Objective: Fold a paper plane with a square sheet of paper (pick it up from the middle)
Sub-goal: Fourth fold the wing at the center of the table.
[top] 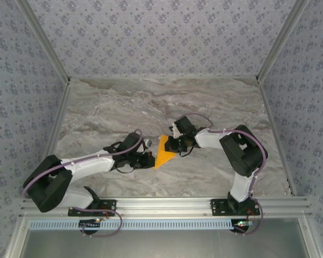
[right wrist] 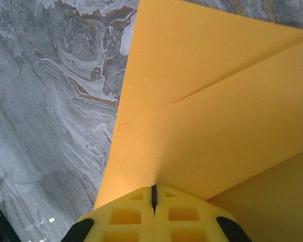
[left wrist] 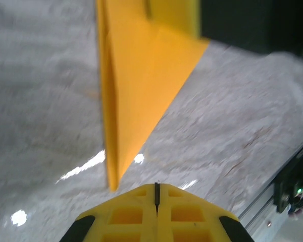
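Top view: folded orange paper (top: 164,153) near the middle of the marbled tabletop (top: 124,102), showing as a triangle with one point toward the near edge, set between the two end effectors. Left end effector (top: 150,159) just beside the paper's left edge; right end effector (top: 176,146) at its upper right corner, touching it. Arms reaching inward from both sides, meeting at the paper. Left wrist view: left end effector (left wrist: 156,194) clenched, yellow fingers pressed together with only a thin seam between them, nothing seen between the tips. Paper (left wrist: 141,85) straight ahead of those fingers, narrowing to a blurred tip just short of them; contact between tip and fingers impossible to tell. A raised flap along the paper's left side, a flat panel to the right, the far end running up to a dark body at the upper right of the picture. Right wrist view: right end effector (right wrist: 154,194) clenched on the near edge of the paper (right wrist: 207,111), fingers drawn tight with the sheet rising directly from the seam. Paper spreading away from the fingertips, one straight crease running diagonally across it, a second layer overlapping at lower right. Grey veined tabletop to the left of the sheet.
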`<control>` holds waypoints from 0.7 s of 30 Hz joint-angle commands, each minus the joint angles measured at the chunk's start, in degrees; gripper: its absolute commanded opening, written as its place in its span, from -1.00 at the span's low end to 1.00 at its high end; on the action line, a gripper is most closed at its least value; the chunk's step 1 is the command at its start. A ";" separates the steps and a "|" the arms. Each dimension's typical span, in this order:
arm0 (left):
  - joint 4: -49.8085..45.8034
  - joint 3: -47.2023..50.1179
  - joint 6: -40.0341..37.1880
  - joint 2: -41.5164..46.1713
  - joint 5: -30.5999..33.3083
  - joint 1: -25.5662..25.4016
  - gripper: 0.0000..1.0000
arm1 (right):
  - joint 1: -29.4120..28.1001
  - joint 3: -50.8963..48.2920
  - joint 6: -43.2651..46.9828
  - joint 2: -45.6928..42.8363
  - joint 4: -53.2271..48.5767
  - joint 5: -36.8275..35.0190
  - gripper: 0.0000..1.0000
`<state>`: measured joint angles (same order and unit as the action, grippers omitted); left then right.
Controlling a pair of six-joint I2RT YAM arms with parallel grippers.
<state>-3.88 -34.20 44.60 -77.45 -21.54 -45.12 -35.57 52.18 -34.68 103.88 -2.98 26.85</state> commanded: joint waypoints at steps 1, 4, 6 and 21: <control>3.06 -2.46 -0.01 -2.65 1.03 -0.32 -0.93 | -0.11 -0.59 0.76 3.26 -4.70 -3.48 -0.88; 5.52 -3.60 0.50 -6.74 -0.07 -0.54 -0.94 | -0.07 -0.50 0.68 3.29 -4.62 -3.47 -0.87; 6.71 -3.85 0.91 -9.32 0.11 -0.52 -0.94 | -0.13 -0.59 0.66 3.32 -4.49 -3.40 -0.88; 10.43 -9.35 -1.53 -17.26 -0.11 0.38 -0.96 | -0.46 -1.23 0.35 3.50 -4.38 -3.58 -0.88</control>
<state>5.10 -41.54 44.95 -92.64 -21.23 -45.01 -35.57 52.34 -34.70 104.05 -3.03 27.24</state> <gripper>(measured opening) 0.054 0.066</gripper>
